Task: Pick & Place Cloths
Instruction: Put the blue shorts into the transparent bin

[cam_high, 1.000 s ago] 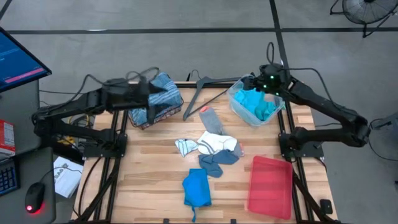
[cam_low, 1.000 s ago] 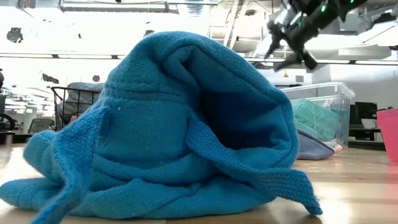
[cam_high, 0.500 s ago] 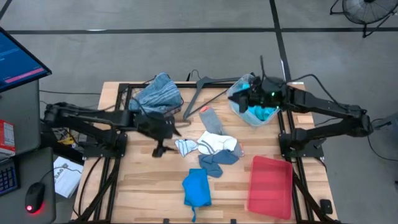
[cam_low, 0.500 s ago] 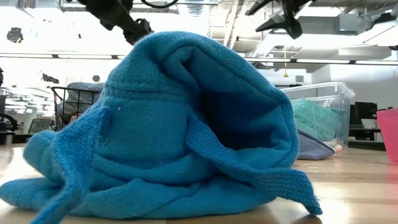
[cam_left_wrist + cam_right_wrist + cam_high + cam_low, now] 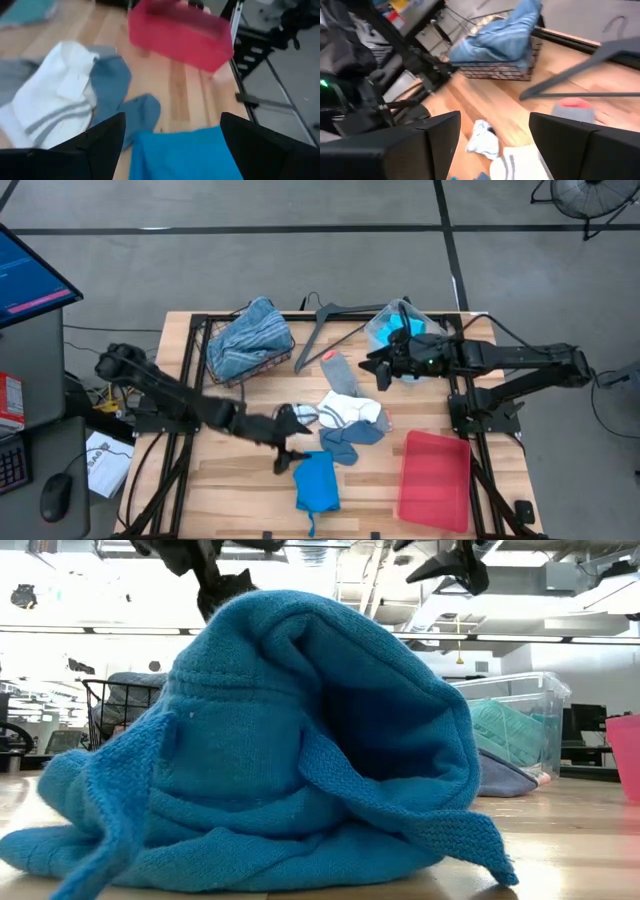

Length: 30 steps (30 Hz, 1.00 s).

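Several cloths lie mid-table: a bright blue one (image 5: 316, 482), filling the low view (image 5: 300, 740); a grey-blue one (image 5: 350, 440); a white one with grey stripes (image 5: 350, 412); a small striped one (image 5: 298, 416); and a grey one (image 5: 341, 375). A blue-white striped cloth (image 5: 250, 335) sits in the wire basket (image 5: 225, 370). Turquoise cloth (image 5: 405, 332) lies in the clear bin (image 5: 520, 690). My left gripper (image 5: 287, 444) hangs open above the bright blue cloth (image 5: 180, 150). My right gripper (image 5: 379, 368) is open, between the bin and the pile.
A grey hanger (image 5: 330, 325) lies at the far edge between basket and bin. A flat red tray (image 5: 435, 480) sits near the table's right near corner. Bare wood shows at the table's near left (image 5: 230, 490).
My left gripper swung from over the wire basket toward the near middle, ending above the bright blue cloth. My right gripper moved from above the clear bin toward the table's left and the pile. The cloths on the table stayed put.
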### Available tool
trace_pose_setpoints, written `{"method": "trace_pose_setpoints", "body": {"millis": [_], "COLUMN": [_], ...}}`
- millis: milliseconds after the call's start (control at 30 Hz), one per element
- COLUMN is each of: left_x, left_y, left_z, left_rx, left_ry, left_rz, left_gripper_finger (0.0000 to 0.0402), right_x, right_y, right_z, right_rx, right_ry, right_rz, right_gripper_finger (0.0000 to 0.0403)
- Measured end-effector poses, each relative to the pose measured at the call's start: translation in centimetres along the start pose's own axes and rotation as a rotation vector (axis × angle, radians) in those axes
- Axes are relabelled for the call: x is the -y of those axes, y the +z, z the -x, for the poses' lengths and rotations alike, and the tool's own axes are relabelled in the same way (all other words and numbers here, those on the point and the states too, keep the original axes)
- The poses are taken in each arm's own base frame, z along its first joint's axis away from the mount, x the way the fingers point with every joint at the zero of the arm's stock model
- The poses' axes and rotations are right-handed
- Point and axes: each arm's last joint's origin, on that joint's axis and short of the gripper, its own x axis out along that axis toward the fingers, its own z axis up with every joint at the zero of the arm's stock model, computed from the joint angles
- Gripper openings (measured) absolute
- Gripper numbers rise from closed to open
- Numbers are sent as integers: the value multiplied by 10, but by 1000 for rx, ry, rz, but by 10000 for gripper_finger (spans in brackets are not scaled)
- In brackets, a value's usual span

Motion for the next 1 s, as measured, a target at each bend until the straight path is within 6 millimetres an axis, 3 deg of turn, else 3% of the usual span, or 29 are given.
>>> {"method": "trace_pose_setpoints", "body": {"millis": [167,433,533,800,1000], "left_x": [28,60,57,38,21], "left_y": [-27,-70,-83,-110,-131], "left_z": [-16,-46,-61,-90,-104], "left_rx": [48,92,71,-89,-210], "left_ry": [68,-24,-37,-215,-178], "left_rz": [-130,-383,-464,-443,-432], "left_gripper_finger": [310,310,310,310,307], "right_x": [-11,-22,-26,-34,-37], "right_y": [-9,-20,-23,-31,-35], "right_z": [2,6,8,13,15], "right_rx": [-28,-64,-73,-102,-116], "right_ry": [45,91,109,149,160], "right_rz": [27,74,83,109,81], "right_gripper_finger": [233,233,233,233,233]}}
